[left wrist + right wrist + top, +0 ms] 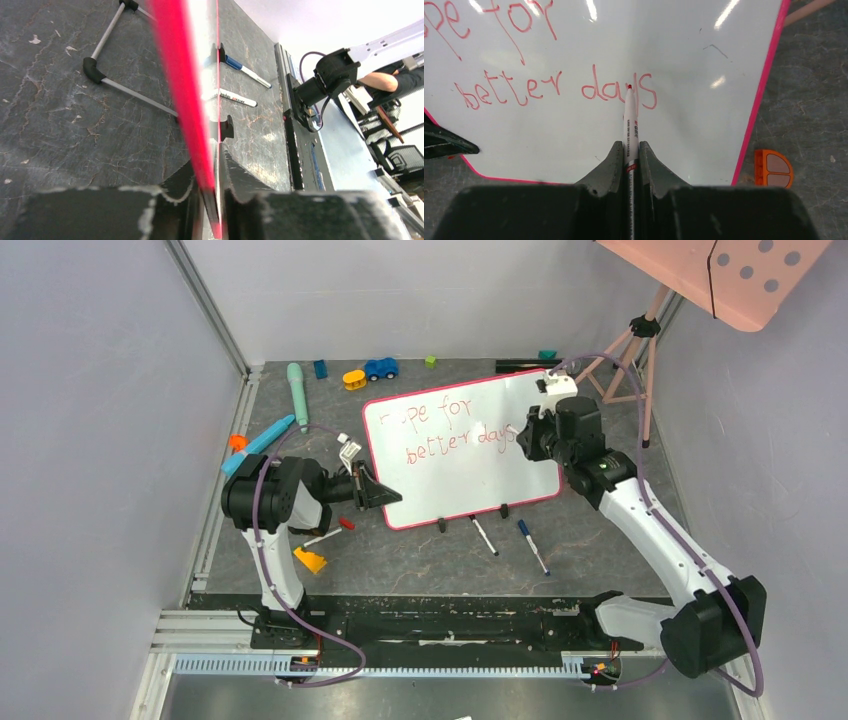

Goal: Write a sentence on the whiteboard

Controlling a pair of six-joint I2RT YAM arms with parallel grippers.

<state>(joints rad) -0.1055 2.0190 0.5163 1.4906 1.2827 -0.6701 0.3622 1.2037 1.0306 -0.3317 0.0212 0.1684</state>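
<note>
The whiteboard [470,480], glossy white with a pink-red frame, stands tilted on two black feet mid-table. The sentence [455,430] is red handwriting in two lines, "…pe for / better days", with a faint first letter. My left gripper [390,495] is shut on the board's lower left edge; in the left wrist view the red frame [182,90] runs between its jaws [216,155]. My right gripper [629,147] is shut on a white red-tipped marker [630,120]. The marker's tip sits at the last letters of "days" [619,90]; contact with the board is unclear.
Two loose markers [484,536] [533,546] lie in front of the board. Small toys [381,368], a teal stick [297,390] and an orange piece [310,560] are scattered behind and left of it. A pink perforated panel on a tripod [740,275] stands back right.
</note>
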